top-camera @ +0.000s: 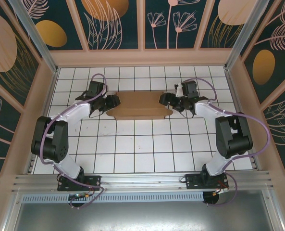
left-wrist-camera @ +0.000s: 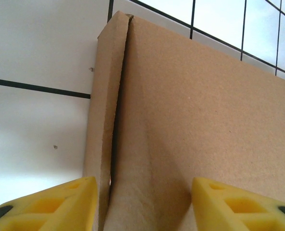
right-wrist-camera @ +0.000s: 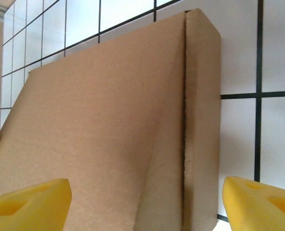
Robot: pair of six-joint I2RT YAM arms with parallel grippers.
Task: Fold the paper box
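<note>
Paper box (top-camera: 139, 106) lies flat on the white tiled table (top-camera: 132, 149), a rounded flap spread along its near edge.

My left gripper (top-camera: 114, 102) is at the box's left end. Its yellow fingers (left-wrist-camera: 60, 204) stand apart, straddling the raised end wall (left-wrist-camera: 101, 120), not clamped.

My right gripper (top-camera: 165, 100) is at the box's right end. Its fingers (right-wrist-camera: 262, 204) are spread wide, one over the top panel, the other just outside the end wall (right-wrist-camera: 202, 120).

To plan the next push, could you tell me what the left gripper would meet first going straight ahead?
The box: its folded end sits inside the open left gripper, probably very close.
</note>
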